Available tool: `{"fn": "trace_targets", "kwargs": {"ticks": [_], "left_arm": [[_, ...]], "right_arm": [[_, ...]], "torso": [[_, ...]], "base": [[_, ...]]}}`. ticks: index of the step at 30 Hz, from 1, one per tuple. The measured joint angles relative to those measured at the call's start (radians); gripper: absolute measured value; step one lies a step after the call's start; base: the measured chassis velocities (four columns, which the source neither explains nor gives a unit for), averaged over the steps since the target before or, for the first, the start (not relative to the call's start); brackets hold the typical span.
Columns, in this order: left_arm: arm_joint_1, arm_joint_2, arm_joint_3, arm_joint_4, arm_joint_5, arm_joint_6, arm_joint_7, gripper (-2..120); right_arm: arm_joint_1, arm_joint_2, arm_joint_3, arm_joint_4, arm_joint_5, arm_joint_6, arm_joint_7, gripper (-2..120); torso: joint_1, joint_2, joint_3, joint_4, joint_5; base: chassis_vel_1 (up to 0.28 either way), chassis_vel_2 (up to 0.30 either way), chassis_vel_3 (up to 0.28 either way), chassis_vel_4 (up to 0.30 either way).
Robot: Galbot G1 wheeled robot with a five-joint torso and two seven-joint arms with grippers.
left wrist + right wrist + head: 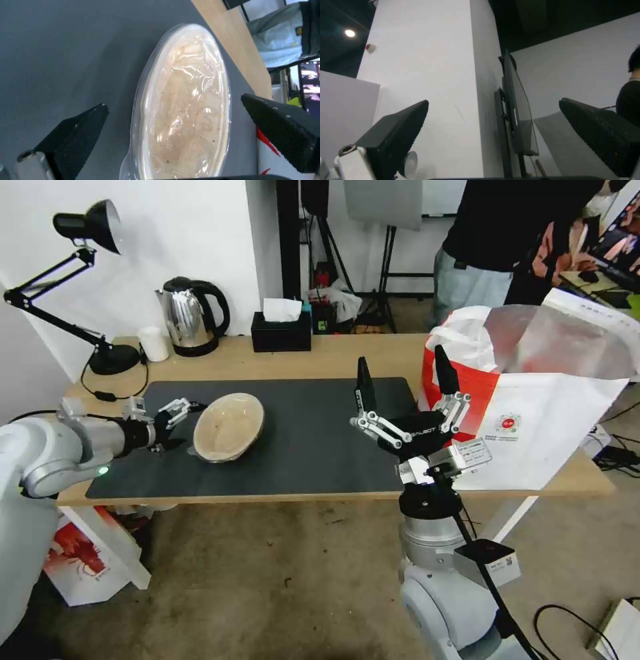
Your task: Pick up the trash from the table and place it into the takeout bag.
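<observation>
A shallow tan pulp bowl covered with clear film rests tilted on the black mat of the light-wood table. My left gripper is open just left of the bowl's rim. In the left wrist view the bowl lies ahead of my left gripper, between the spread fingers; I see no contact. My right gripper points upward, open and empty, over the mat's right end beside the takeout bag. In the right wrist view my right gripper faces a white wall.
Along the table's far edge stand a black desk lamp, a steel kettle, a small white mug and a black tissue box. A person stands behind the bag. A red-and-white box sits under the table's left end.
</observation>
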Motion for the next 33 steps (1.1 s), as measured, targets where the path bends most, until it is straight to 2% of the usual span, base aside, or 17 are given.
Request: {"fn": "trace_targets", "kwargs": {"ticks": [18, 33], "left_arm": [[-0.045, -0.03, 0.065, 0.039, 0.027, 0.0, 0.016, 100], [-0.057, -0.051, 0.085, 0.062, 0.042, 0.0, 0.023, 100]], "right_arm": [[0.003, 0.007, 0.001, 0.0, -0.003, 0.002, -0.001, 100], [0.012, 0.011, 0.001, -0.008, -0.004, 0.002, -0.001, 100]], "torso": [[0.0, 0.0, 0.0, 0.0, 0.0001], [0.0, 0.0, 0.0, 0.0, 0.0]], "base": [[0.0, 0.0, 0.0, 0.0], [0.0, 0.0, 0.0, 0.0]]}}
